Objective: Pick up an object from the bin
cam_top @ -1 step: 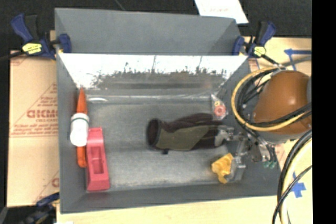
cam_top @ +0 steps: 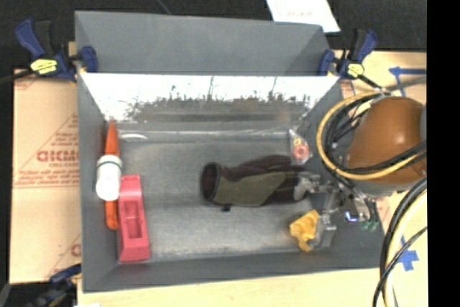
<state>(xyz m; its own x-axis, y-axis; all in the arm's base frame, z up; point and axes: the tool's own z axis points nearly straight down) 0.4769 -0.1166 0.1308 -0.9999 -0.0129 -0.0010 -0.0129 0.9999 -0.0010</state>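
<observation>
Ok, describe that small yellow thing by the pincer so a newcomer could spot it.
Find the grey metal bin and go to its lower right corner, where the arm comes in. Beside the pincer lies a small lumpy yellow thing. It is the only yellow item in it, far smaller than the dark olive cloth bundle to its left.
</observation>
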